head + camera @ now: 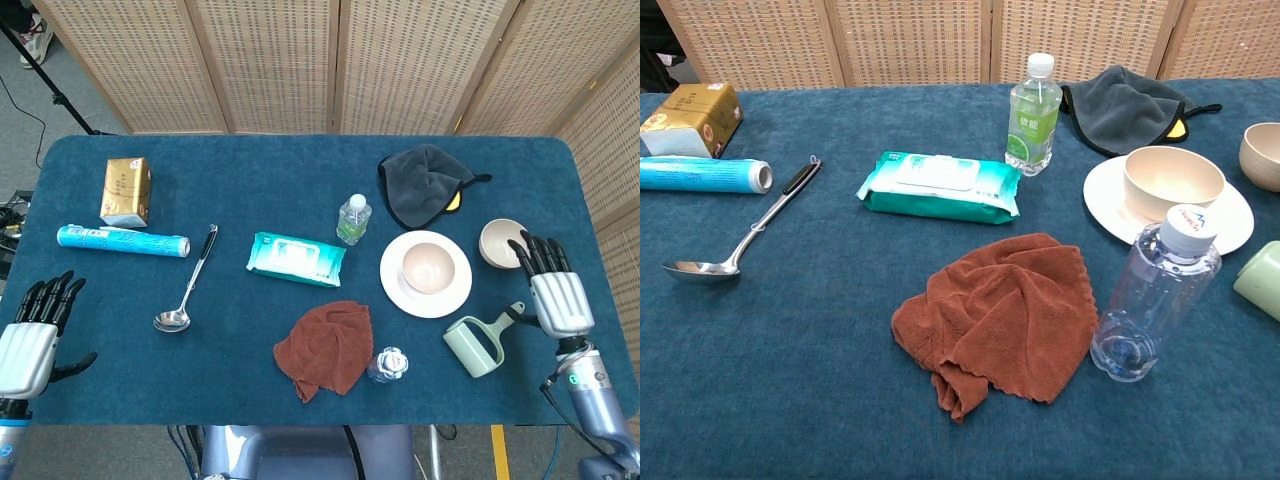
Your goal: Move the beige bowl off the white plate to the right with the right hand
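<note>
A beige bowl [429, 266] [1172, 179] sits upright in the middle of the white plate [400, 288] [1105, 207] right of the table's centre. My right hand [555, 292] hovers near the right edge, fingers spread and holding nothing, to the right of the plate. It is just in front of a second beige bowl [499, 241] [1262, 154] that stands on the cloth. My left hand [32, 336] hangs open at the front left corner, far from the plate. Neither hand shows in the chest view.
A green lint roller with a handle [477, 344] lies between the plate and my right hand. A clear bottle [386, 365] [1152, 300], rust cloth [325, 347], wipes pack [296, 258], green-label bottle [352, 219], grey cloth [425, 181], ladle [186, 288], blue roll [122, 240] and gold carton [126, 190] lie about.
</note>
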Controlling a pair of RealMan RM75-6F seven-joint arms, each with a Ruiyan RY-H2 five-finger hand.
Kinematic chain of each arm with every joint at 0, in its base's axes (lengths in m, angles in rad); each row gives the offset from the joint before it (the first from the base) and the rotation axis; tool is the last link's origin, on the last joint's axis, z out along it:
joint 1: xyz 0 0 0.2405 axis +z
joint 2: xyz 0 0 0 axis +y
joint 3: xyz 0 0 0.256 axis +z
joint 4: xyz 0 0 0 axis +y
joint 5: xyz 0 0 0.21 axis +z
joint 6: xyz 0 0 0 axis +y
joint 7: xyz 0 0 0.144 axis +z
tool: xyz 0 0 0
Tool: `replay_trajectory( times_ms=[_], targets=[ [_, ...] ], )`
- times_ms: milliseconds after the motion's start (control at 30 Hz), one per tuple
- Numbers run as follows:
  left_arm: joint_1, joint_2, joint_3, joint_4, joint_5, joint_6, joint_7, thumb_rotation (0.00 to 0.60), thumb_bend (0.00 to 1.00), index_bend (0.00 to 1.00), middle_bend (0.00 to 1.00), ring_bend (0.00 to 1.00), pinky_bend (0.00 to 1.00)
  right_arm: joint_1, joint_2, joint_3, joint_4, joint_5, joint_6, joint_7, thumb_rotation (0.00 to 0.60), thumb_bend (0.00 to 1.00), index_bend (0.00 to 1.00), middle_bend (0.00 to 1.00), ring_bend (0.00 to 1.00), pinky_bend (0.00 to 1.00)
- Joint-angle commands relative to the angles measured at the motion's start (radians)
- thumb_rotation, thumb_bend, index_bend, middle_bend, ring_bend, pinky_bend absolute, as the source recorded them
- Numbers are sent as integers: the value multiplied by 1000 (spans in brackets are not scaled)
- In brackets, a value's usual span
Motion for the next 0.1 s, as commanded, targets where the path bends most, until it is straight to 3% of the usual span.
replay_trajectory(
  times_ms=[33,100],
  targets=[
    [4,-2,2,2,12,10,-6,600,114,0,0,0,0,-49,-21,-34,18,-39,58,34,600,0,42,0,0,0],
    [5,-3,2,4,13,13,-11,600,114,0,0,0,0,-66,-28,-46,30,-52,79,29,600,0,42,0,0,0]
  ],
)
